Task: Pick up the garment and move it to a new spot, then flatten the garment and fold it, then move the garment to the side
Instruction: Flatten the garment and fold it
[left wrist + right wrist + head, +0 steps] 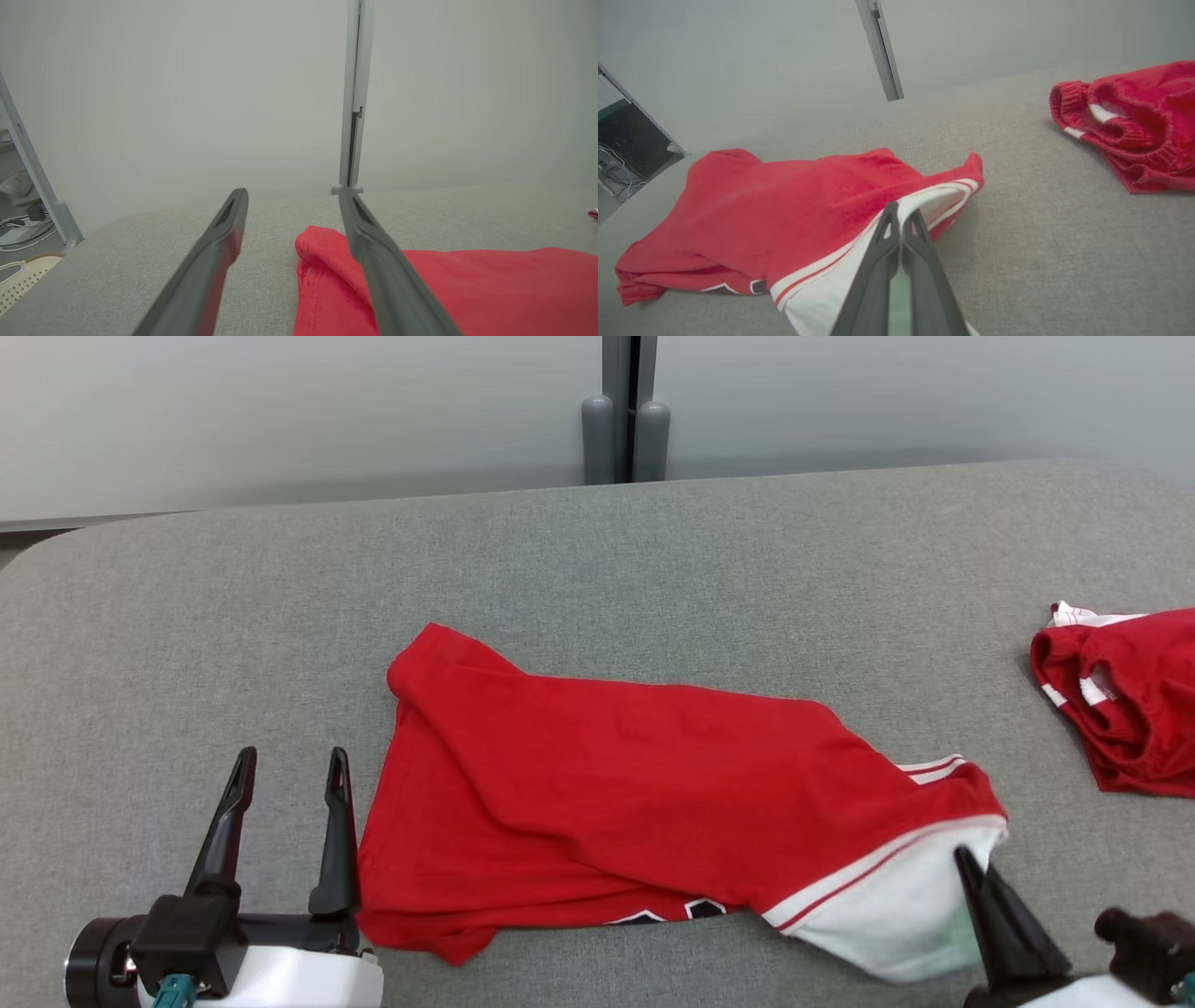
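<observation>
A red garment (pixel 607 775) with a white band and striped trim lies crumpled across the middle of the grey table (pixel 653 551). My right gripper (pixel 966 859) is at its right end, shut on the white band. In the right wrist view the closed fingers (pixel 882 252) pinch that white fabric, with the red garment (pixel 784 196) spreading away to the left. My left gripper (pixel 289 775) stands open just left of the garment's left edge, with nothing between its fingers. In the left wrist view the gripper (pixel 294 196) frames a red corner of the garment (pixel 467 289).
A second red garment (pixel 1130 700) with white trim lies bunched at the table's right edge, also visible in the right wrist view (pixel 1134 121). A grey post (pixel 625 429) rises behind the table's far edge. Bare table lies beyond and left of the garment.
</observation>
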### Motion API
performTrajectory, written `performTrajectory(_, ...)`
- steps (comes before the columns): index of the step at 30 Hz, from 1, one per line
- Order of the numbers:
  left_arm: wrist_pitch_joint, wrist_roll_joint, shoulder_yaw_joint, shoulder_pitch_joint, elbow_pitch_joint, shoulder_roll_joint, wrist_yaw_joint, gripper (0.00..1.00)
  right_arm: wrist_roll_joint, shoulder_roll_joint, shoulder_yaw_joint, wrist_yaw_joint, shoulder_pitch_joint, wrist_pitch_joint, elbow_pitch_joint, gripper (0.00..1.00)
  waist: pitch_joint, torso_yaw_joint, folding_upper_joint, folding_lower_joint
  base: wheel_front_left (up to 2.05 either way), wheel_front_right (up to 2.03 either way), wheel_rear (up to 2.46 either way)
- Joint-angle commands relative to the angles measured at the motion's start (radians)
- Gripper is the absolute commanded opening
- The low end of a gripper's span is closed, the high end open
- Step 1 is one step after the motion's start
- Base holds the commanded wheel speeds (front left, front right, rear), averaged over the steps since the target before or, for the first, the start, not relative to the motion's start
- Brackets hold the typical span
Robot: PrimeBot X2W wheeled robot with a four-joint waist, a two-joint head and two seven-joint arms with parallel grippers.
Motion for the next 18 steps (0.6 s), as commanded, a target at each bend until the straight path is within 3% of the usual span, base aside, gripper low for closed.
performTrajectory(1,-0.008,0.009,0.005,-0.021,-0.002,0.005,0.007,1.0,0.009,-0.014,-0.004,0.0,-0.029,-0.016,-0.038,0.0,0.006,-0.003,0.0,0.0,0.0,0.0,0.0)
performTrajectory(11,-0.018,0.012,-0.014,-0.067,0.009,-0.011,0.001,1.0,0.023,-0.025,-0.045,0.0,-0.192,0.003,-0.07,0.0,0.051,0.025,0.0,0.0,0.0,0.0,0.0)
performTrajectory(18,-0.028,0.015,-0.039,-0.116,0.033,-0.036,-0.009,1.0,0.059,-0.002,-0.075,0.0,-0.345,-0.019,0.072,0.0,0.122,0.075,0.0,0.0,0.0,0.0,0.0)
